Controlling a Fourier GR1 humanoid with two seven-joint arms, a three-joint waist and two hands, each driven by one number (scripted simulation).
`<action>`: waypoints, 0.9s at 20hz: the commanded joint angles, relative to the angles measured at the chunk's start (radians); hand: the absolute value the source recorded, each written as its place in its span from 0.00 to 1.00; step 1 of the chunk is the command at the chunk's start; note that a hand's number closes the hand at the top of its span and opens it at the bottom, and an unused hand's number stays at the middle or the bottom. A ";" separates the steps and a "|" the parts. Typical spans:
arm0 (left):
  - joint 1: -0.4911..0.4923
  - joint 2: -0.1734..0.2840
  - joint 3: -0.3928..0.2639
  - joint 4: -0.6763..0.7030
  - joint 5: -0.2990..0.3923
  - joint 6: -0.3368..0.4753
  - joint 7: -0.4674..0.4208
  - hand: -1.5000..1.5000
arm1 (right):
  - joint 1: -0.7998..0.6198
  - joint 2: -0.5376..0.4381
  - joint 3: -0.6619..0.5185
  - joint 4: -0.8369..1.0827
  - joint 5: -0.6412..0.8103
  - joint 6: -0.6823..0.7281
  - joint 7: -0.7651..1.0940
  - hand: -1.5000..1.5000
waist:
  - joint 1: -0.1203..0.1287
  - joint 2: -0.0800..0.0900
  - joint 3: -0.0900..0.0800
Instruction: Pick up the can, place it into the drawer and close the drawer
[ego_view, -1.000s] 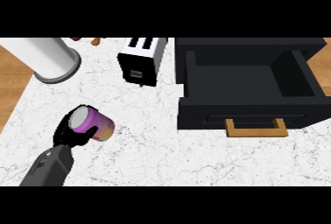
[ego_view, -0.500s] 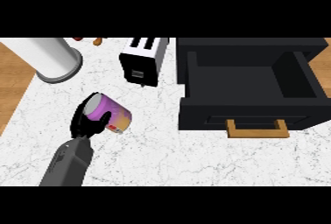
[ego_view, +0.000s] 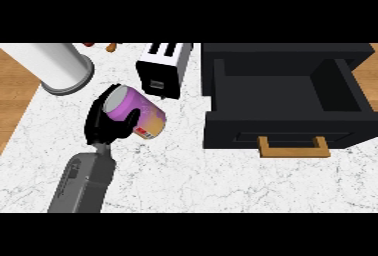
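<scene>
Holding the can (ego_view: 138, 111) left of centre, the left hand (ego_view: 103, 122) has its fingers (ego_view: 127, 121) curled round the purple-and-orange body, the silver top tilted toward the upper left. The can appears lifted off the white desk (ego_view: 221, 180), just below the toaster (ego_view: 166, 70) and right of the white cylinder (ego_view: 55, 67) in the upper left.

Carrying comes next, by my reading: the can should travel right, high enough to pass the drawer (ego_view: 284, 95) wall, then come down well inside the black cavity before the fingers let go. Righting the can, or laying it along the drawer's length, would likely keep it from rolling. Afterward the tan handle (ego_view: 293, 147) at the drawer's lower front offers a place to push.

Most of the can's underside is hidden by its own body. No right hand shows anywhere. Small red and orange things at the top edge are cut off and unclear.
</scene>
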 joint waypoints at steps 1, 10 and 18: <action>-0.061 -0.009 -0.098 -0.109 -0.011 0.154 0.096 1.00 | -0.044 0.005 0.039 -0.013 0.028 -0.050 0.013 0.00 | -0.004 0.003 0.000; -0.111 0.000 -0.113 -0.325 -0.076 0.239 0.321 1.00 | 0.008 0.005 0.007 -0.023 -0.005 -0.015 0.006 0.00 | -0.006 0.002 0.000; -0.411 -0.009 -0.188 -0.103 -0.087 0.418 0.335 1.00 | -0.014 -0.017 0.004 0.000 -0.023 -0.001 0.029 0.00 | -0.018 0.005 -0.001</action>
